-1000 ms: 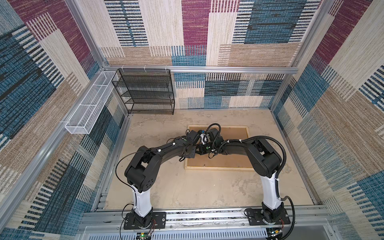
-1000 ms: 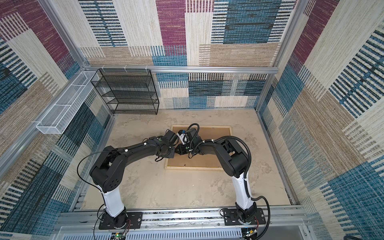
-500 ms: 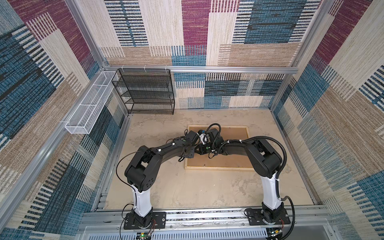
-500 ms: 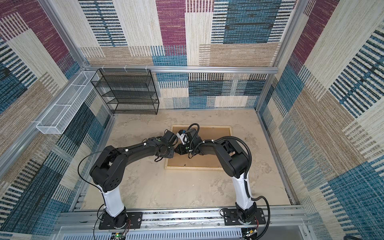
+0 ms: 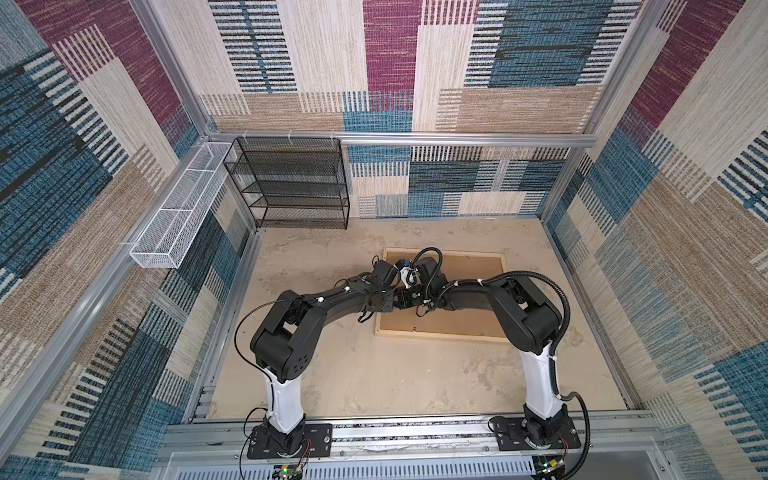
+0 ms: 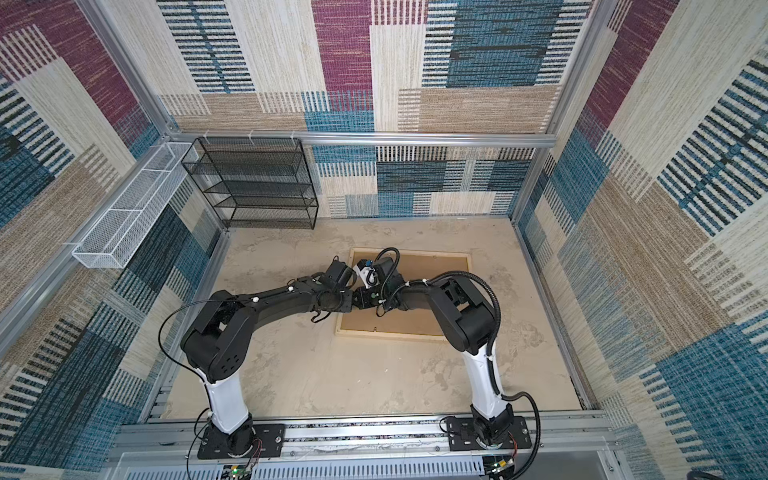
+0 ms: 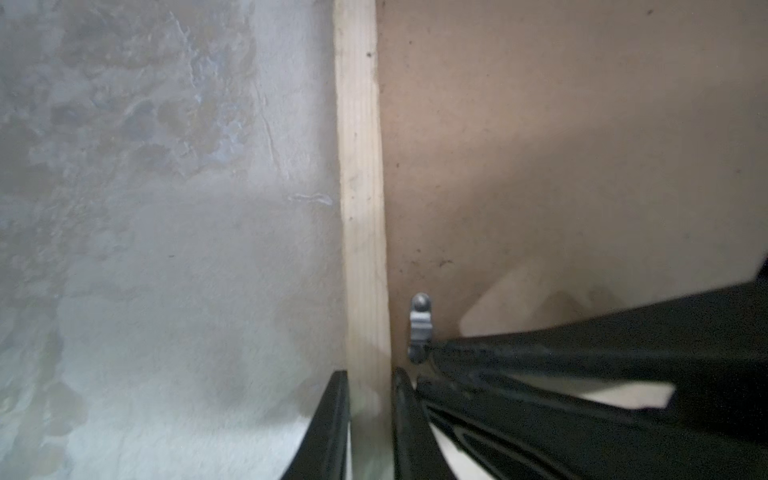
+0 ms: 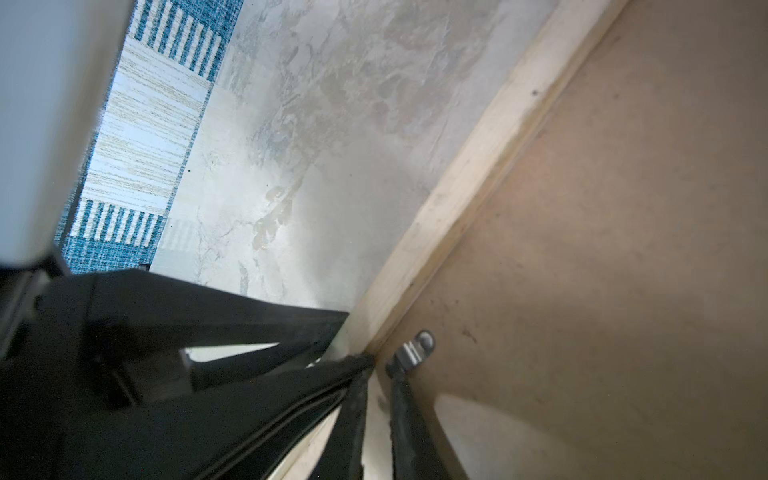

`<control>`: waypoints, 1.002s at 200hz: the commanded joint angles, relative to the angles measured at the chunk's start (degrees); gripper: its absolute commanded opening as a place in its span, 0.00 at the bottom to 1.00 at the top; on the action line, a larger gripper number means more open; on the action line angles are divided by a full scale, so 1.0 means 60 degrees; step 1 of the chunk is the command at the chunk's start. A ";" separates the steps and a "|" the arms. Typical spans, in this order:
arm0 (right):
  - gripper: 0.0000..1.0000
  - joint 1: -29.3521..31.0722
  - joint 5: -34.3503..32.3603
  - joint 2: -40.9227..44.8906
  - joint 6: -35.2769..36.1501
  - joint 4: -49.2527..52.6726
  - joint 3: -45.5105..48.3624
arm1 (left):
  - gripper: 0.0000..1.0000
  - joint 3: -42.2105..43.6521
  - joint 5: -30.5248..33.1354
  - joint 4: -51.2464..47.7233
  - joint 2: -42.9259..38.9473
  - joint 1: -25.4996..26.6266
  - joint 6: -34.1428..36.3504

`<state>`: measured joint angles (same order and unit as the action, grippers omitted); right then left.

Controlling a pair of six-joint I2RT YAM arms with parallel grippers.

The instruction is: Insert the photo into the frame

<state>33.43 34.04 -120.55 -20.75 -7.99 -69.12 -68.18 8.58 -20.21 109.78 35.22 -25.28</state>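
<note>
Left wrist view puts us right over the frame [image 7: 361,166], whose pale wooden strip runs between the worktop [image 7: 166,208] and the brown backing board [image 7: 582,145] that fills it. We see the left gripper [image 7: 369,386] closed narrowly on that strip, one finger on the worktop side and one on the board side, both against the wood. Just beside it on the board sits a small metal clip [image 7: 420,322], and the tip of the right gripper [image 8: 378,372] touches one end of that clip. Its jaws stand almost together with only a slit between them, and we see nothing held there. In both top views the frame [image 5: 436,336] [image 6: 386,336] lies flat, back side up, on the worktop right of centre, with both arms meeting over its left edge.
</note>
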 commanded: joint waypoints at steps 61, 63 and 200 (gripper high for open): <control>0.15 -0.0016 -0.0718 -0.0127 -0.0386 0.0527 0.0028 | 0.32 0.0099 -0.1637 -0.2096 -0.0234 -0.0095 0.0463; 0.15 -0.0019 -0.0732 -0.0124 -0.0392 0.0515 0.0034 | 0.32 0.0110 -0.1657 -0.2081 -0.0234 -0.0094 0.0463; 0.00 -0.0122 -0.2141 -0.0592 -0.2205 -0.0342 0.0252 | 0.06 0.0303 -0.2344 -0.1862 0.0204 -0.0055 0.0404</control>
<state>32.93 33.34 -122.83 -31.18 -14.70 -68.42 -68.07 4.08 -23.73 108.79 34.30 -24.47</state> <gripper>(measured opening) 0.049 0.200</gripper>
